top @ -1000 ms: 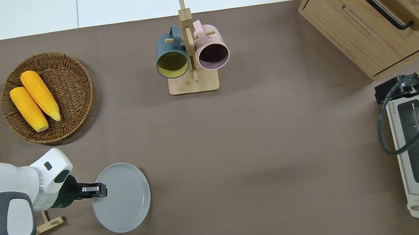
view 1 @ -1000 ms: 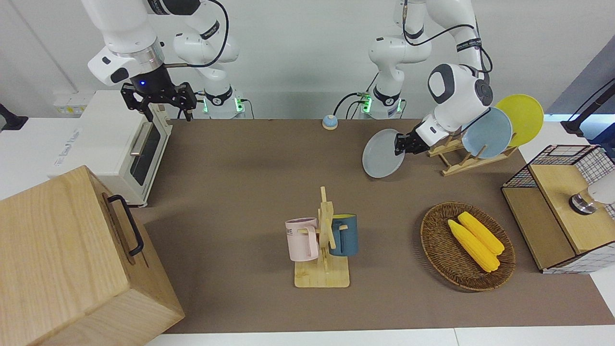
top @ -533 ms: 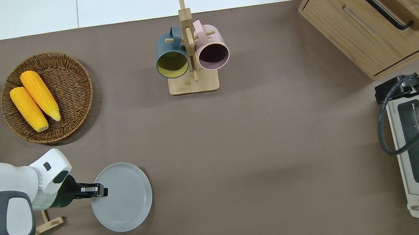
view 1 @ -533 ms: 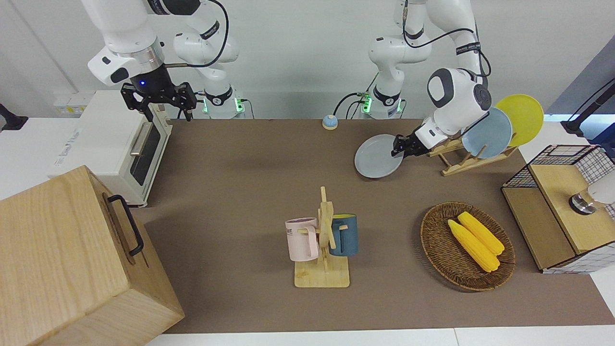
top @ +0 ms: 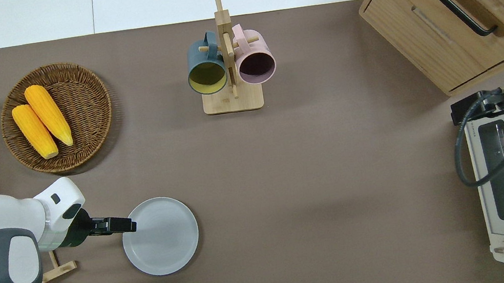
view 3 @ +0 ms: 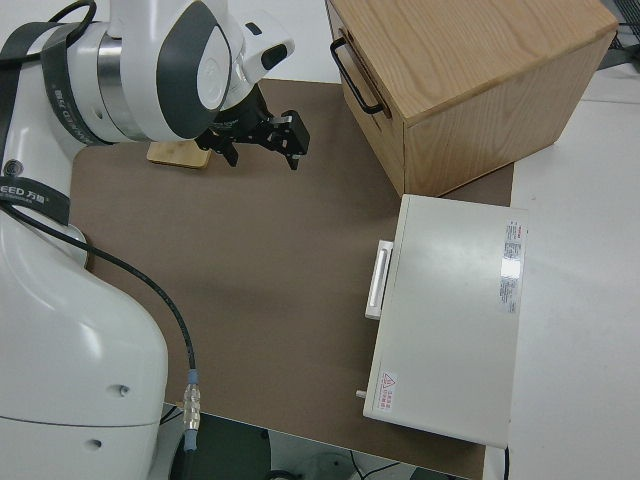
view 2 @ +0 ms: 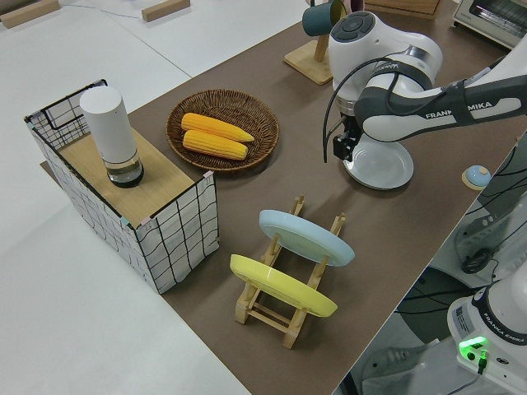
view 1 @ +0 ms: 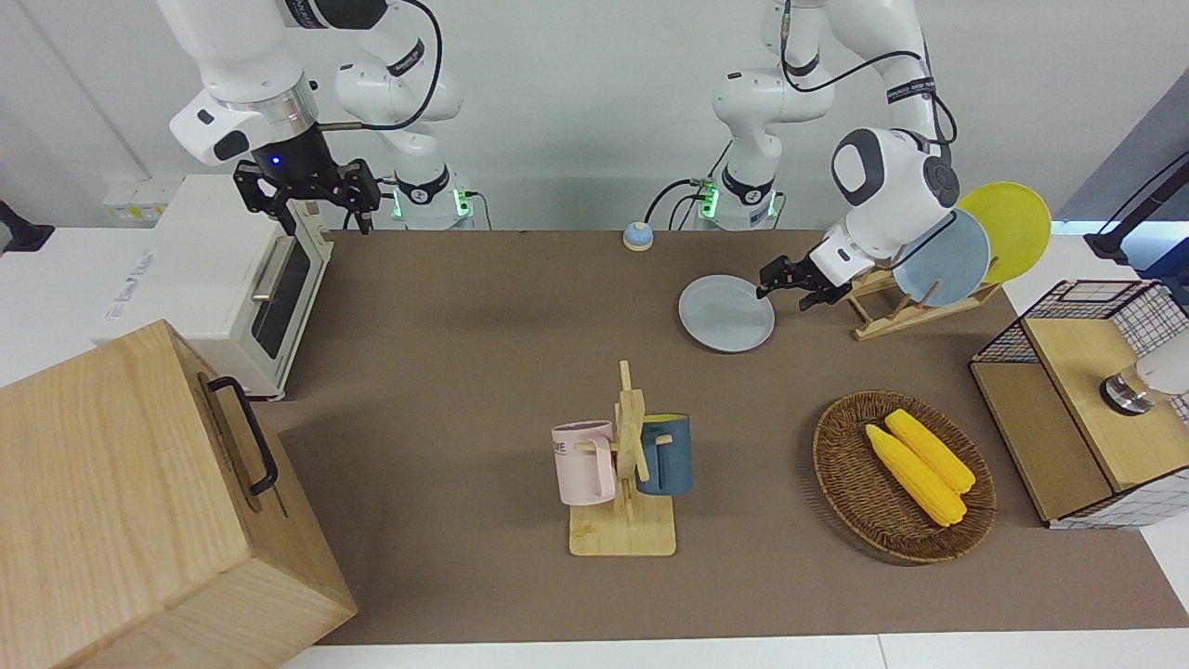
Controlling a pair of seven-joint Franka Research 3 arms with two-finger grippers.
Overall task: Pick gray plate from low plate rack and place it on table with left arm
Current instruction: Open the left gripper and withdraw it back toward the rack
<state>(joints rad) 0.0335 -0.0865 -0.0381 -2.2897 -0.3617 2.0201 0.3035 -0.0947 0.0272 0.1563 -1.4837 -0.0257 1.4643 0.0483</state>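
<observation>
The gray plate [view 1: 725, 313] [top: 161, 236] [view 2: 380, 165] lies flat on the table [view 1: 464, 325], beside the low plate rack [view 1: 894, 311] [view 2: 284, 311] toward the table's middle. My left gripper [view 1: 790, 288] [top: 128, 225] [view 2: 341, 150] hovers just over the plate's rim on the rack side. It is open and holds nothing. The rack still carries a light blue plate [view 1: 946, 258] and a yellow plate [view 1: 1012, 229]. The right arm is parked with its gripper [view 1: 307, 198] [view 3: 266, 140] open.
A wicker basket [view 1: 841, 474] with two corn cobs sits farther from the robots than the rack. A mug stand [view 1: 624, 520] holds a pink and a blue mug mid-table. A small blue bell [view 1: 637, 236], a wire-sided box [view 1: 1077, 307], a toaster oven [view 1: 186, 279] and a wooden cabinet [view 1: 121, 502] are around.
The plate went from tilted and held in the air to flat on the table, a little toward the middle. The left gripper opened and let it go. The right arm stayed still.
</observation>
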